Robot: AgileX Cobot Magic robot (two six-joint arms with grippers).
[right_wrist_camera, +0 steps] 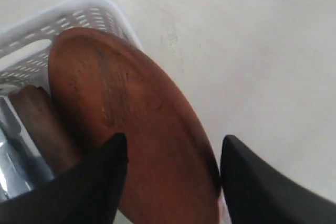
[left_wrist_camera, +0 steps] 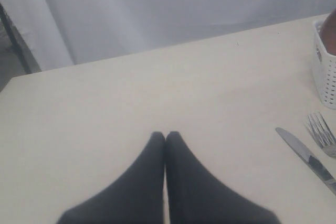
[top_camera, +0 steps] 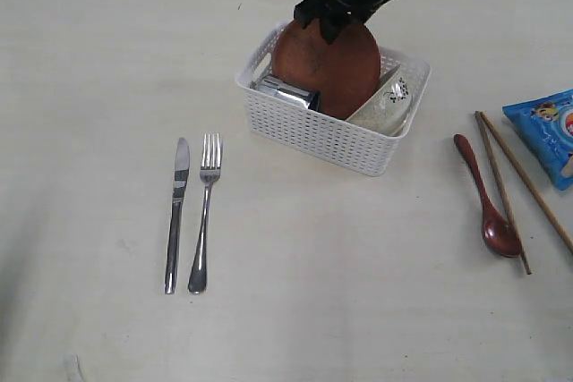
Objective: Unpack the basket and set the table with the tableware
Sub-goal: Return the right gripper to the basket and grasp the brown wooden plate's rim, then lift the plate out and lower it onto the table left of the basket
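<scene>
R pincer [right_wrist_camera: 173, 148]: jaws apart, straddling rim of reddish-brown round plate [right_wrist_camera: 131, 103].
Plate: on edge inside white lattice plastic basket [top_camera: 322, 136].
L pincer [left_wrist_camera: 165, 136]: tips together, empty, away from basket.

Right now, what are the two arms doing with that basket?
Left tool shut, above the table. Right tool open, straddling the plate standing in the basket. Cup, bowl still inside. Nothing blocking.

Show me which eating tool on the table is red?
The spoon, lying beside the brown chopsticks. The knife and fork are shiny steel.
</scene>
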